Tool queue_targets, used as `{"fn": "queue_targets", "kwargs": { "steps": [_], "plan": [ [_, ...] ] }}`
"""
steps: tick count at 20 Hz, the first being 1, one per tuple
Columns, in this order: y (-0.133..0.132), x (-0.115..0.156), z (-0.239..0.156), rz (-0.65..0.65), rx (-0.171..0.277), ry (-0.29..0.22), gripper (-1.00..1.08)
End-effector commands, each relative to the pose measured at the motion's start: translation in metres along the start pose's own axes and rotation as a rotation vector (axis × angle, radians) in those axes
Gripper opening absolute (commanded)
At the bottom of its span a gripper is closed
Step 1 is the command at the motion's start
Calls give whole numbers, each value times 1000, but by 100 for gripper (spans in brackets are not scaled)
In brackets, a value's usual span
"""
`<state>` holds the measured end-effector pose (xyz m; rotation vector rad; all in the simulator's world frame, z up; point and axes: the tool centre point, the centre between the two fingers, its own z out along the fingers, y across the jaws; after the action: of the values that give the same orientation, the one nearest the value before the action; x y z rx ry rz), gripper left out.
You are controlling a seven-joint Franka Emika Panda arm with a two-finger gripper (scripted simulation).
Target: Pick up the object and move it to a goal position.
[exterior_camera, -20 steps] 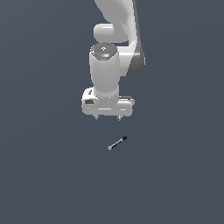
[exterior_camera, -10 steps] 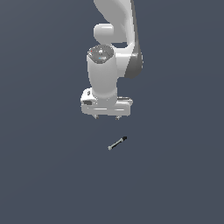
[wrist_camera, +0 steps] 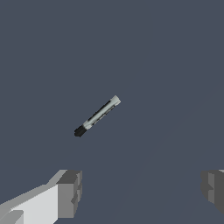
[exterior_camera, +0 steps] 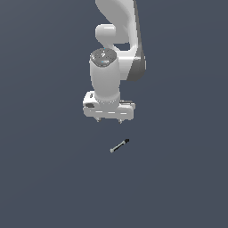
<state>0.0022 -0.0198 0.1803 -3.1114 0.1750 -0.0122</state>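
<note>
The object (exterior_camera: 120, 145) is a tiny thin rod, light grey with one black end, lying flat on the dark grey floor. In the wrist view the object (wrist_camera: 97, 116) lies slanted, apart from the fingers. My gripper (exterior_camera: 109, 121) hangs above the floor, a little toward the exterior view's left of the rod and clear of it. Its jaws stand wide apart with nothing between them. In the wrist view my gripper (wrist_camera: 140, 192) shows two grey fingertips (wrist_camera: 70, 192) far apart.
A plain dark grey floor (exterior_camera: 44, 178) fills both views. The white arm (exterior_camera: 116, 40) rises above the gripper to the exterior view's top edge.
The arm has shifted slightly; the gripper sits a touch lower. The rod has not moved.
</note>
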Motion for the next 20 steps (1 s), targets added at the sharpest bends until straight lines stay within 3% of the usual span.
{"fn": "queue_targets", "kwargs": {
  "steps": [1,20],
  "plan": [
    [-2,1,4,27,0,-1,100],
    [-28,22,60,437,-6,-5,100]
  ]
}}
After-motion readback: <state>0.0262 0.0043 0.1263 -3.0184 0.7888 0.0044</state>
